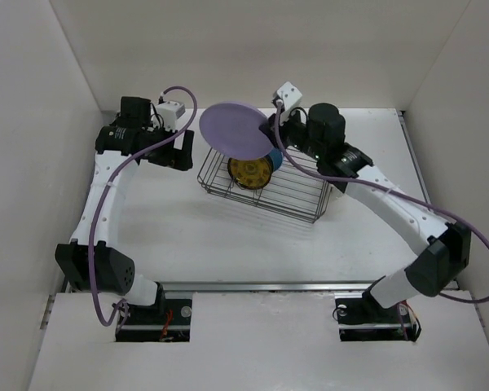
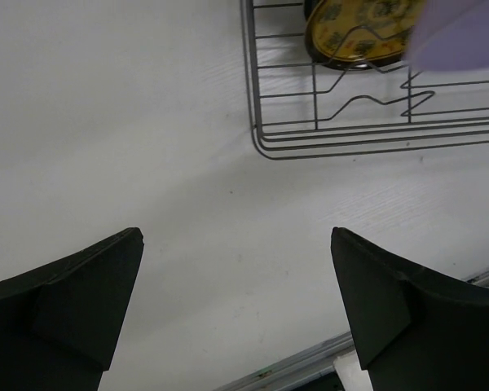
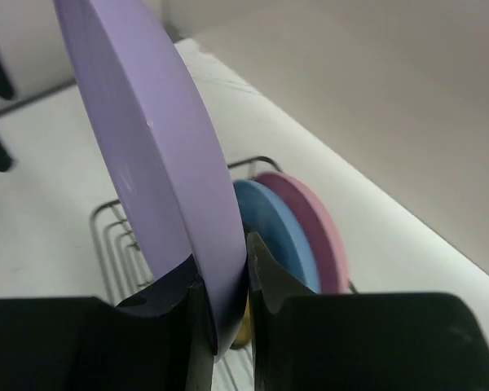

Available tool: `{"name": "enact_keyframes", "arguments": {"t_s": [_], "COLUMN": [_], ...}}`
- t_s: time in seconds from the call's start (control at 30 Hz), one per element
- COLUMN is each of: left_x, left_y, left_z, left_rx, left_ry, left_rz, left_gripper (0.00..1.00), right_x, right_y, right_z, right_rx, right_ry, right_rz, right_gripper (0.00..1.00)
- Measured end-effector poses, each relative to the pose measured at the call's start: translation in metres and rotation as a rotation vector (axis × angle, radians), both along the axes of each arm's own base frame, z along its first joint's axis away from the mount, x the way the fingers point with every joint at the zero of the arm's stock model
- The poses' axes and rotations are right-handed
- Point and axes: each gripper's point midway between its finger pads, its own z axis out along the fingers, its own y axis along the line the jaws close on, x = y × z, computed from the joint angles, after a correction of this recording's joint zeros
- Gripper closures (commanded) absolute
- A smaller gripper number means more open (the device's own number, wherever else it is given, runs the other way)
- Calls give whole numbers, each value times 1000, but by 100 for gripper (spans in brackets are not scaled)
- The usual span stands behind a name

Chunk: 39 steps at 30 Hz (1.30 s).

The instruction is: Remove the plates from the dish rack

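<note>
- The left gripper [image 2: 236, 232] sits at the far left of the table [image 1: 228, 244]. Its jaws are spread wide and hold nothing, with only bare white surface between them in the left wrist view.
- Just right of it is the near left corner of the dish rack [image 1: 289, 195], a grey wire basket lying at a slant across the middle of the table. The left gripper is beside the rack, not touching it.
- The lavender plate [image 1: 235, 130] hangs over the rack's left end, tilted with its face turned up toward the overhead camera. It seems to be lifted clear of the wires, though the overhead angle leaves that uncertain.
- Beneath it the small yellow plate [image 1: 250, 171], dark-rimmed, stands on edge in the rack's wavy dividers.
- Behind the yellow plate, the blue plate [image 3: 277, 236] and the pink plate [image 3: 318, 228] stand upright side by side in the rack, close together.
- The right gripper [image 3: 222, 277] is pinched narrow on the lavender plate's rim, one finger on each face, at the plate's right edge as seen from above.
</note>
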Motion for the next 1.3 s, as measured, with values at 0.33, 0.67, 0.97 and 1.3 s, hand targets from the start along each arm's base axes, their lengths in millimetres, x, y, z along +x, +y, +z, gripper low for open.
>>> {"name": "enact_keyframes", "arguments": {"t_s": [0.33, 0.67, 0.97, 1.3], "left_x": [-6, -39, -51, -32], "left_y": [-14, -28, -29, 43], "left_z": [-2, -52, -56, -49], "left_rx": [-38, -89, -94, -187], "left_ry": [15, 250, 284, 266], "left_rz": [-64, -167, -202, 116], "left_gripper": [31, 74, 100, 100], "right_x": [-39, -62, -60, -20], "right_y": [90, 104, 105, 75], "right_z": [-134, -142, -138, -59], "right_rx": [-6, 71, 95, 174], "right_ry": [477, 617, 633, 403], "right_rz": [392, 489, 494, 221], "right_gripper": [100, 100, 35, 29]}}
